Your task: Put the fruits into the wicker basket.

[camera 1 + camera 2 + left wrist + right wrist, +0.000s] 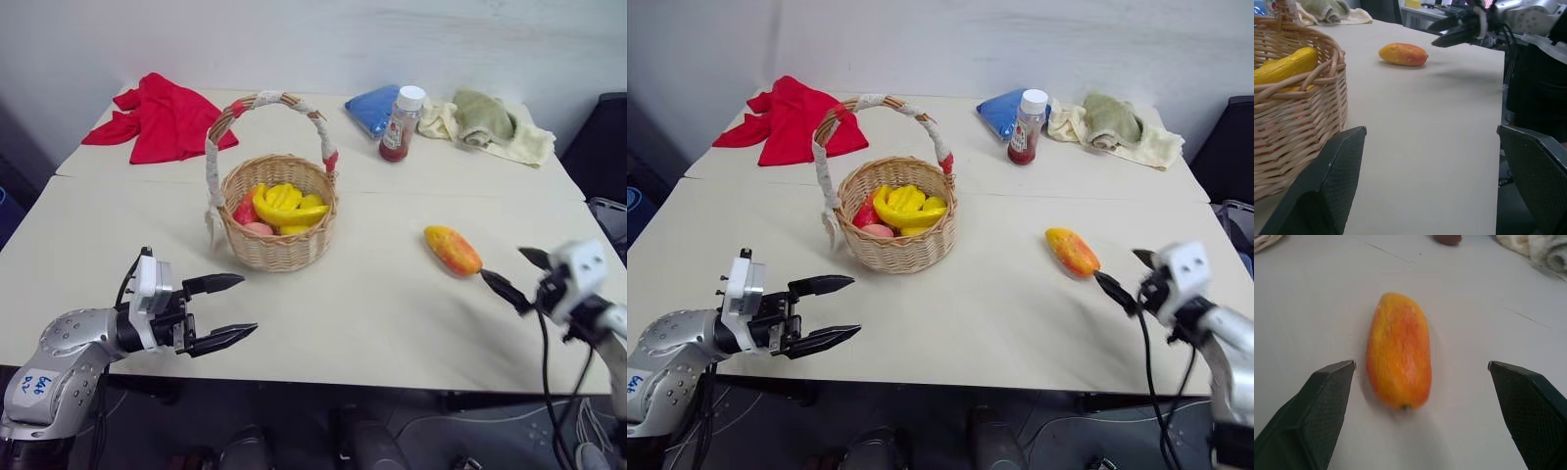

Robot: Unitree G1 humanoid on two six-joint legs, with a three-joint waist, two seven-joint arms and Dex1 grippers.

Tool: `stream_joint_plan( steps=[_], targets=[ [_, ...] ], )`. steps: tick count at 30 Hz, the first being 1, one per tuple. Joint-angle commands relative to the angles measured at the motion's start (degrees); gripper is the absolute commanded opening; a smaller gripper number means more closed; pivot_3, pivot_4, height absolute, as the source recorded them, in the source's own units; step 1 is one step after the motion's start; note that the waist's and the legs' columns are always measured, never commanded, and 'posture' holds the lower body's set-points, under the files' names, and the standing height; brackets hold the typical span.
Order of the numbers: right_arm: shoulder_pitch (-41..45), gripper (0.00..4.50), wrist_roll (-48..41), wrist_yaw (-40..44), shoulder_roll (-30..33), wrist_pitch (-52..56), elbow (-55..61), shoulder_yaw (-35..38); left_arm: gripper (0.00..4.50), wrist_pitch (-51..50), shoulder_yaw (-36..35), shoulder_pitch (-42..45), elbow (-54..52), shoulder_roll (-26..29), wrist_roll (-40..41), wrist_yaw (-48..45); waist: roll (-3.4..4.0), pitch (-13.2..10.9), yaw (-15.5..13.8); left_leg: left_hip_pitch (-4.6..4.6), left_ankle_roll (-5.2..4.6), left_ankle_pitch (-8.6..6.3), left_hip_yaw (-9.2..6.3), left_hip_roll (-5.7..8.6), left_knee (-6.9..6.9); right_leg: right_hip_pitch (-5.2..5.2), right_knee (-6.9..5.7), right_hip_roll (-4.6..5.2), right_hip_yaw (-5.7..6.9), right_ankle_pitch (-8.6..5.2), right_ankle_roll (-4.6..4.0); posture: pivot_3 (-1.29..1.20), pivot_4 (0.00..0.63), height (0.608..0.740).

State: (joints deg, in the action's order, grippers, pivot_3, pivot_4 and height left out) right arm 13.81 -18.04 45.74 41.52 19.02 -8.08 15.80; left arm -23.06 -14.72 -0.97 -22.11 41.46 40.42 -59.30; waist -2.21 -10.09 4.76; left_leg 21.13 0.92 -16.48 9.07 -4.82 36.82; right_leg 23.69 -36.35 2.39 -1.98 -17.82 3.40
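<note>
The mango (453, 250) lies near the counter's right edge, apart from the basket (278, 225). The right end effector (514, 276), spread wide and empty, should straddle its middle before closing.

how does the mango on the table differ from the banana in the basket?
Place: the mango lies on the bare table; the banana sits in the wicker basket atop other fruit.
Shape: mango is a straight oval; banana is curved.
Colour: mango orange with red blush; banana plain yellow.
Both are glossy toy fruits.
</note>
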Motion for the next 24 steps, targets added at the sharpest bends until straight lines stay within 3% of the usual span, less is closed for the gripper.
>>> stream_joint_plan(
  steps=[1, 5, 9, 11, 13, 15, 19, 24],
  targets=[
    [8.04, 4.46, 3.23, 1.08, 0.46, 1.34, -8.17, -5.28, 4.5, -0.12, -1.36, -1.02, -2.6, 0.29, 0.58, 1.16, 0.15, -0.09, -0.21, 0.02, 0.03, -0.01, -0.04, 0.0, 0.02, 0.01, -0.01, 0.0, 0.05, 0.01, 0.02, 0.0, 0.15, 0.74],
    [17.86, 4.46, 7.31, -1.61, -1.52, -0.85, -19.34, -9.31, 4.5, -1.19, -2.38, -1.99, -3.9, 0.14, 2.04, 2.37, 0.29, -0.19, -0.11, 0.16, 0.14, -0.03, 0.03, 0.05, 0.12, 0.07, 0.03, 0.01, 0.02, 0.08, 0.26, 0.0, 0.15, 0.74],
    [22.41, 4.46, 7.96, 1.49, -2.19, 2.17, -23.1, -12.17, 4.5, -2.45, -4.1, -1.95, -5.14, -0.32, 3.91, 4.54, 0.33, -0.21, -0.01, 0.19, 0.18, -0.07, 0.07, 0.05, 0.2, 0.07, 0.04, 0.01, -0.02, 0.07, 0.29, 0.0, 0.15, 0.74],
    [22.98, 3.89, 6.89, 4.62, -2.01, 2.17, -22.45, -12.55, 4.5, -2.32, -4.84, -2.79, -5.31, -0.11, 3.76, 4.74, 0.34, -0.22, 0.0, 0.19, 0.21, -0.09, 0.07, 0.05, 0.21, 0.07, 0.05, -0.03, 0.0, 0.06, 0.31, 0.0, 0.15, 0.74],
    [22.78, 3.11, 3.58, 10.45, -1.39, 2.88, -18.69, -12.08, 4.5, -2.32, -6.44, -4.71, -5.51, 0.05, 3.77, 4.81, 0.4, -0.25, 0.0, 0.19, 0.25, -0.11, 0.08, 0.05, 0.21, 0.07, 0.05, -0.09, 0.0, 0.05, 0.33, 0.0, 0.15, 0.74],
    [22.03, 2.61, -0.09, 16.62, -0.79, 3.19, -13.01, -11.81, 4.5, -2.01, -8.07, -6.44, -5.47, -0.15, 3.66, 5.01, 0.57, -0.36, 0.1, 0.18, 0.26, -0.11, 0.08, 0.04, 0.21, 0.07, 0.05, -0.09, 0.0, 0.04, 0.35, 0.0, 0.15, 0.74],
    [22.51, 2.53, -11.51, 23.53, -2.77, 13.27, 6.99, -14.04, 4.5, -0.49, -12.36, -8.42, -3.99, -3.54, 4.41, 8.49, 0.77, -0.49, 0.32, 0.13, 0.31, -0.13, 0.13, -0.02, 0.2, 0.1, -0.03, -0.2, -0.04, 0.06, 0.39, 0.0, 0.15, 0.74],
    [31.46, 2.53, -10.27, 12.65, -14.38, 19.22, 13.62, -20.96, 4.5, 1.03, -16.72, -11.3, -2.78, -7.18, 4.75, 10.5, 0.64, -0.44, 0.96, 0.04, 0.41, -0.2, 0.07, -0.65, 0.27, 0.14, -0.27, -0.58, -0.02, 0.11, 0.27, 0.0, 0.15, 0.74]
  ],
)
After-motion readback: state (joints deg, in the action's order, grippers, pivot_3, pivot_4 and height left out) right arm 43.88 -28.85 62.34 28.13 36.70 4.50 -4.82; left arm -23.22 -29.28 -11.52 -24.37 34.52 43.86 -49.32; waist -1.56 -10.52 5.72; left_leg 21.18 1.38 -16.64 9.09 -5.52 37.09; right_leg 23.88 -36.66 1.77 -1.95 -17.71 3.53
